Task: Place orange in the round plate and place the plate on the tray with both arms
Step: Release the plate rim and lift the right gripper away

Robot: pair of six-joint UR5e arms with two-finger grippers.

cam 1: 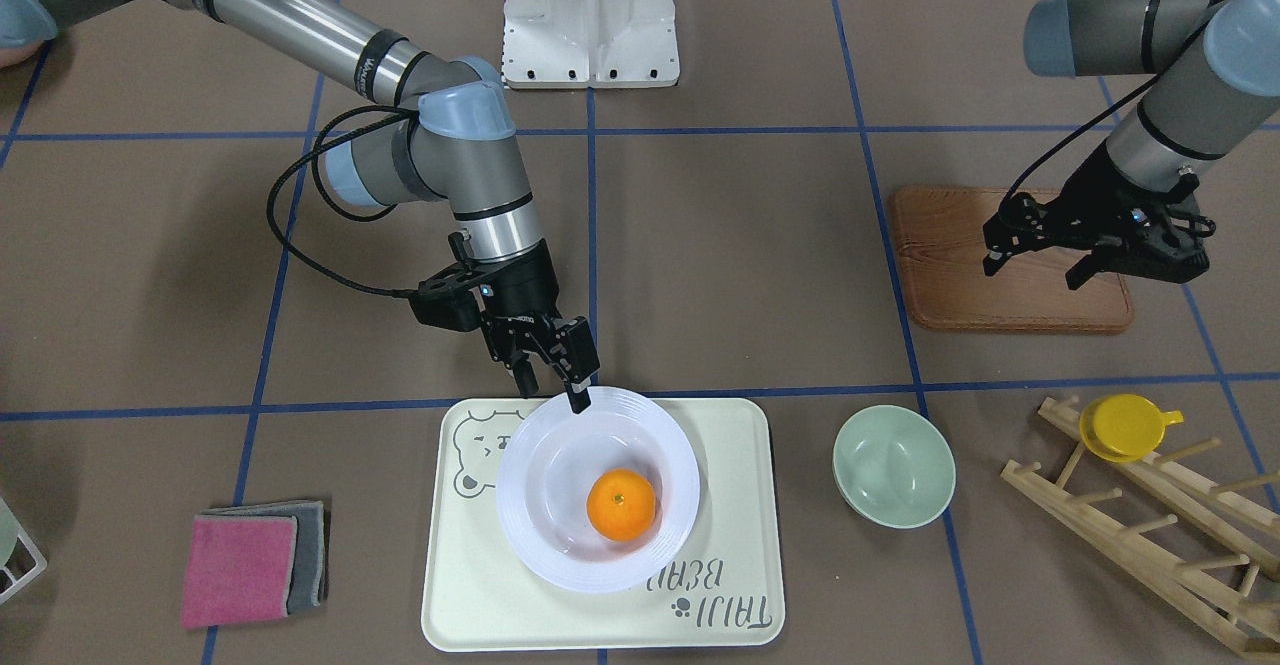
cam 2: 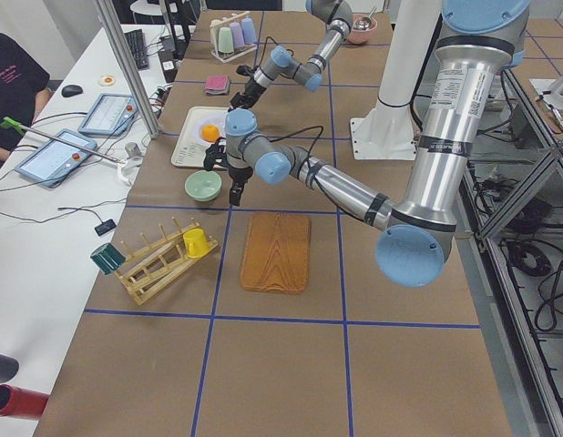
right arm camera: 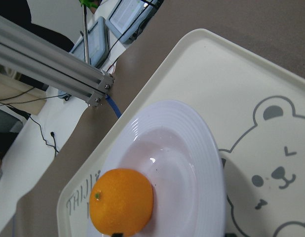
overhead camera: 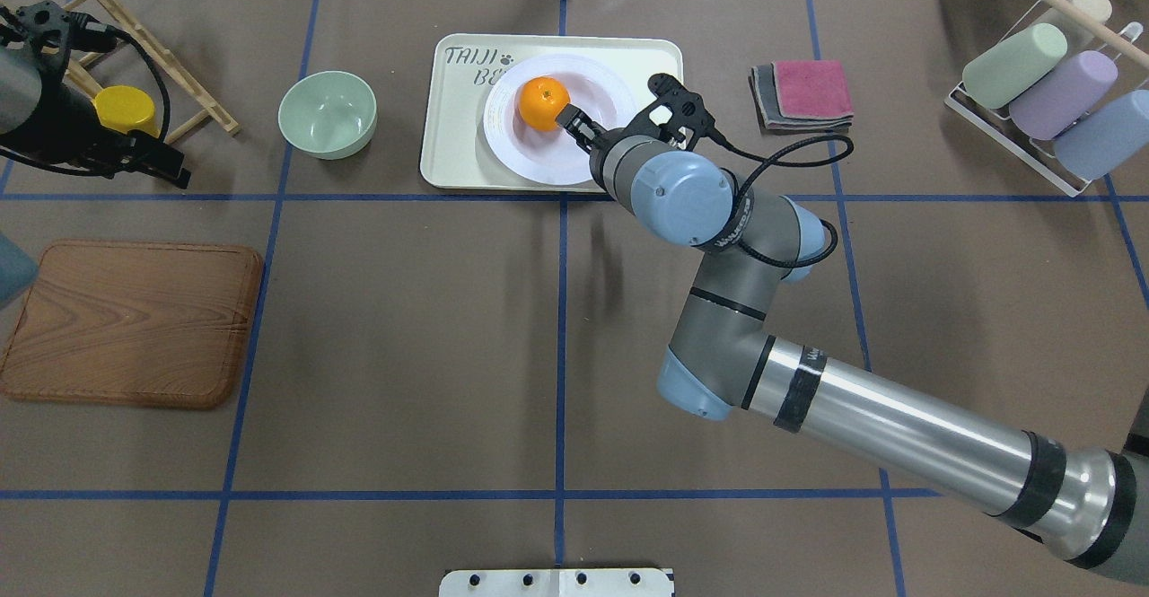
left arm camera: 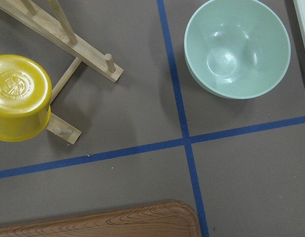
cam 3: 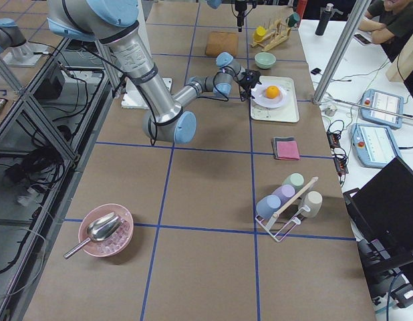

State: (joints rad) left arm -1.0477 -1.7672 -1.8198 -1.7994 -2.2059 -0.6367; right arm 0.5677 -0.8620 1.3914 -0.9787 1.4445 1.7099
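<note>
The orange (cam 1: 621, 505) (overhead camera: 543, 103) (right arm camera: 122, 201) lies inside the white round plate (cam 1: 540, 555) (right arm camera: 192, 148). The plate rests on the cream bear tray (cam 1: 470, 605) (overhead camera: 449, 148). My right gripper (cam 1: 552, 392) hangs open at the plate's rim on the robot's side; one fingertip (cam 1: 578, 402) is over the rim and the other is just outside it. Nothing is held between them. Off to the side, my left gripper (cam 1: 1034, 270) hovers open and empty just off the edge of the wooden board (cam 1: 940, 275), far from the tray.
A pale green bowl (cam 1: 893, 465) (left arm camera: 237, 47) sits beside the tray. A wooden rack with a yellow cup (cam 1: 1125, 425) stands past it. Folded pink and grey cloths (cam 1: 250, 565) lie on the tray's other side, and a wire rack of cups (overhead camera: 1050, 94) stands further out.
</note>
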